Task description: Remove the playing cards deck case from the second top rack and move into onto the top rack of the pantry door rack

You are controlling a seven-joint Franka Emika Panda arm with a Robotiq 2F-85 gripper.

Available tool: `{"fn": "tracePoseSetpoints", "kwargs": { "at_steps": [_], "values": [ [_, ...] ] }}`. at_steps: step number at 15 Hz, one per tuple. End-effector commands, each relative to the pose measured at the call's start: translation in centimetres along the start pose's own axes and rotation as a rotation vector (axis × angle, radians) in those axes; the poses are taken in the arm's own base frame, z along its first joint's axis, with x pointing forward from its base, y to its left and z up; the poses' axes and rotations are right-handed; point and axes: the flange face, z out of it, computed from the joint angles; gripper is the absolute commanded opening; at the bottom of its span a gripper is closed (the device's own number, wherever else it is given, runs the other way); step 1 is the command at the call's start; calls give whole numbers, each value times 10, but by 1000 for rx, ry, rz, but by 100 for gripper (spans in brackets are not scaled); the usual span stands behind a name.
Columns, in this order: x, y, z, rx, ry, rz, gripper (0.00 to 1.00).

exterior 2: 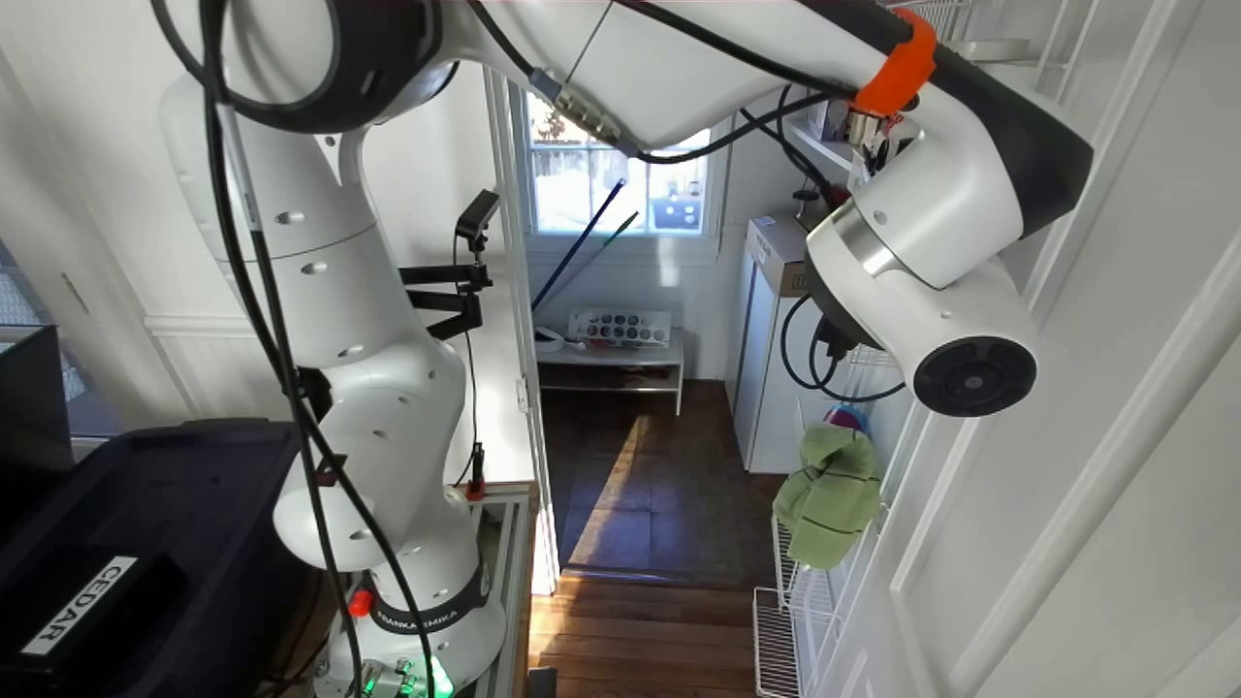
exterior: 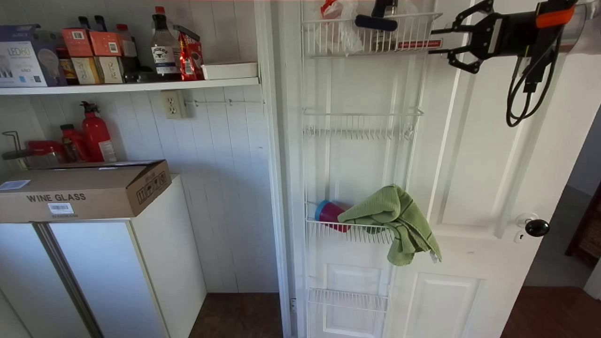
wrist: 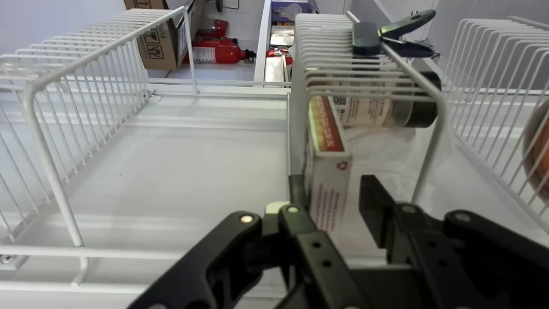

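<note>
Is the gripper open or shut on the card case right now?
Open. In the wrist view the gripper has its fingers apart; a gap shows between one finger and the playing cards deck case.

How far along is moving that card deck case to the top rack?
Done: the approach, apparently; open jaws stand either side of the deck case. In hand: the grasp, probably; the wrist view shows a gap on one side, so it isn't gripped. Left: closing, removing it from the second top rack, placing it on the top rack.

White wire second top rack (wrist: 319, 38) with deck case (wrist: 329, 169), bottle (wrist: 375, 107) and plastic bag (exterior: 345, 28)
</note>
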Motion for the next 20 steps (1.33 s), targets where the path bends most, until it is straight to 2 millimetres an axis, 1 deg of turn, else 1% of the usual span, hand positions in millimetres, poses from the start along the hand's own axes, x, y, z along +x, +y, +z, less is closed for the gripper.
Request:
{"fn": "tracePoseSetpoints", "kwargs": {
  "at_steps": [1, 3, 5, 6, 10, 12, 13, 14, 15, 16, 17, 18, 20],
  "values": [
    [2, -8, -3, 13, 21, 21, 49],
    [3, -8, -5, 15, 23, 22, 50],
    [3, -7, -7, 15, 27, 22, 43],
    [3, -7, -8, 16, 27, 23, 46],
    [4, -7, -16, 18, 38, 25, 52],
    [4, -6, -23, 17, 47, 24, 54],
    [3, -5, -28, 12, 46, 21, 73],
    [3, -4, -35, 5, 54, 20, 79],
    [3, -2, -44, -16, 67, 13, 80],
    [2, 0, -54, -37, 76, 8, 85],
    [2, 1, -66, -70, 93, -10, 93],
    [0, 2, -77, -94, 91, -24, 98],
    [-6, 0, -103, -179, 119, -64, 100]
  ]
}}
